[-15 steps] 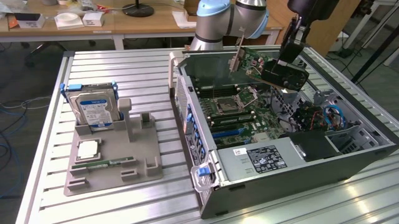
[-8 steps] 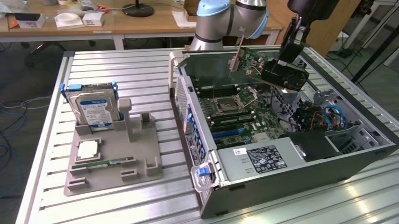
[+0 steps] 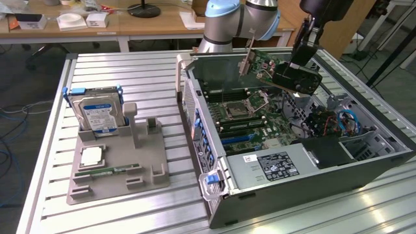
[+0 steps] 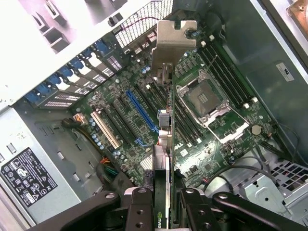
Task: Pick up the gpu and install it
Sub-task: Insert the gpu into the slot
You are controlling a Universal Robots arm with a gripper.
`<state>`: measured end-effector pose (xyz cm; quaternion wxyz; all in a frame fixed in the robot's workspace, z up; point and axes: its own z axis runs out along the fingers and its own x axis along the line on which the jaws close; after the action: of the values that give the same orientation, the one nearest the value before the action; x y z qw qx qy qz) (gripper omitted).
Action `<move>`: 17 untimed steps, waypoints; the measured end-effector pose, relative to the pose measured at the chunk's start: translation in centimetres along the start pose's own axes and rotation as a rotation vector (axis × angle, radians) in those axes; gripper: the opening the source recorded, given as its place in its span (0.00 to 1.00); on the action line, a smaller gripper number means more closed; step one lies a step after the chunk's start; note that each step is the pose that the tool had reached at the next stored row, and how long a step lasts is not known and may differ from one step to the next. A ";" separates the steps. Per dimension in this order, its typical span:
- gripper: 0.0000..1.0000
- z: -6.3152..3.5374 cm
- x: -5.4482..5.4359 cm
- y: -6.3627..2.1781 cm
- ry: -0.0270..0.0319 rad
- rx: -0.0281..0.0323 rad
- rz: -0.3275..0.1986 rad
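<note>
While the hand [image 4: 166, 208] is clamped on the gpu [image 3: 266, 63], the card hangs clear above the open computer case [image 3: 364, 168], in the upper right of the exterior view. Seen from the wrist, the card runs edge-on straight away from the hand, silver bracket [image 4: 173, 38] farthest out. The blue slot [image 4: 140, 111] lies beside that line and appears angled to it, not beneath it.

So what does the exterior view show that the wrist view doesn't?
Exterior adds the hard drive and memory stick on the grey holder. Wrist adds the coin battery and the logo on the edge of the gpu. Both share the gripper shut on the gpu above the motherboard, and the CPU socket.
</note>
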<state>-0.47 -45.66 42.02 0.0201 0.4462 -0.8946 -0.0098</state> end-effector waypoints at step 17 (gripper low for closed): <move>0.26 0.00 0.0 0.00 0.0038 0.0030 -0.108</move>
<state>-0.47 -45.66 42.02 0.0206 0.4940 -0.8692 -0.0087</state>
